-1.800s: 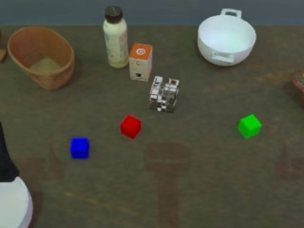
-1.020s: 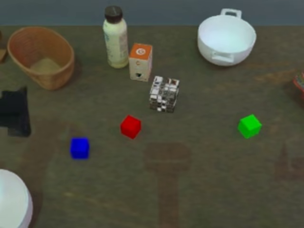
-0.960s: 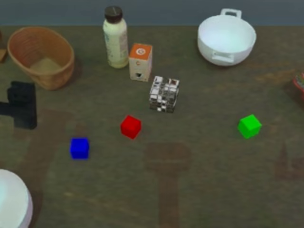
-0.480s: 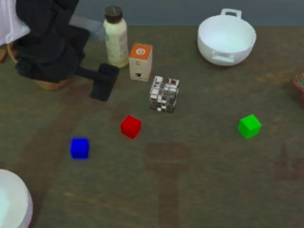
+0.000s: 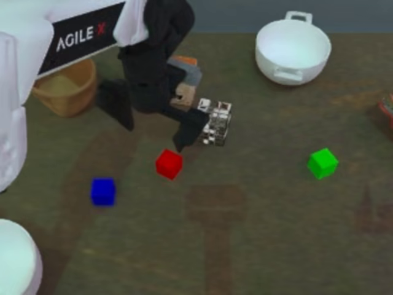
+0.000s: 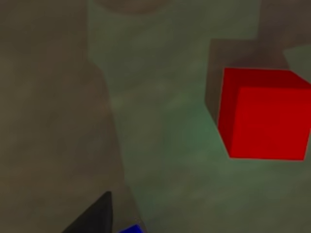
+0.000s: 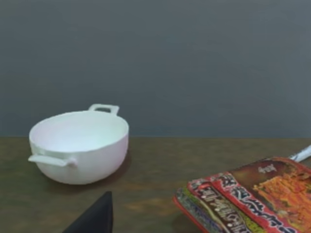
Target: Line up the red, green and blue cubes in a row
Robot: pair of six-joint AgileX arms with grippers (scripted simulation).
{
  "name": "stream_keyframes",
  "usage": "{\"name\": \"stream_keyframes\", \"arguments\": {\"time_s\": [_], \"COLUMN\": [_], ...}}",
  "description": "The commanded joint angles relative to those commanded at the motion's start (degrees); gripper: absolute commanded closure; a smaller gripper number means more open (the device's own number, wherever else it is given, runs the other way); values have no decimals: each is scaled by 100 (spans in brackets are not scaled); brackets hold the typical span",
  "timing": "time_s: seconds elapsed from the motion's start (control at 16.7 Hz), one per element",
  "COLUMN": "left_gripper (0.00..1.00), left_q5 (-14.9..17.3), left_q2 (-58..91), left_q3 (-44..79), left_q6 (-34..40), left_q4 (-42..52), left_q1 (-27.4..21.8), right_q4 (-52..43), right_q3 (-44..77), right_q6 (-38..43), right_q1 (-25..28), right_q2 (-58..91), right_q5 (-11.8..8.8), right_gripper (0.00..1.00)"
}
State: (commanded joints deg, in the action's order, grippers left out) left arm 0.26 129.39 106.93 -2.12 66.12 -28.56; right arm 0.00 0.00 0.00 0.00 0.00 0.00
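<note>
My left gripper (image 5: 153, 120) has swung in from the table's left edge and now hovers over the small matte red cube (image 5: 169, 164), fingers spread, holding nothing. The blue cube (image 5: 103, 191) sits left and nearer; the green cube (image 5: 323, 163) is well right. None is lined up yet. My right arm is out of the top view. The wicker basket (image 5: 61, 92) and white two-handled bowl (image 5: 293, 49) show nothing inside.

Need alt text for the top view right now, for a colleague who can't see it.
The left arm reaches in from the table's left, its pincer just behind the red cube. The blue cube sits to the left and the green cube far right, all apart.
</note>
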Motion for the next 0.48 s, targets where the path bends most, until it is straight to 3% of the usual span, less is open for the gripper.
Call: {"name": "stream_keyframes", "arguments": {"time_s": [0.48], "left_gripper": [0], "left_q5": [-1], "left_q2": [327], "left_q3": [333], "left_q6": [-5], "left_q4": [140], "left_q1": [-50], "right_q4": [0], "right_q3": [0], "right_q6": [0], "right_q1": [0], "right_q2": [0], "right_q5": [0], "right_gripper": [0]}}
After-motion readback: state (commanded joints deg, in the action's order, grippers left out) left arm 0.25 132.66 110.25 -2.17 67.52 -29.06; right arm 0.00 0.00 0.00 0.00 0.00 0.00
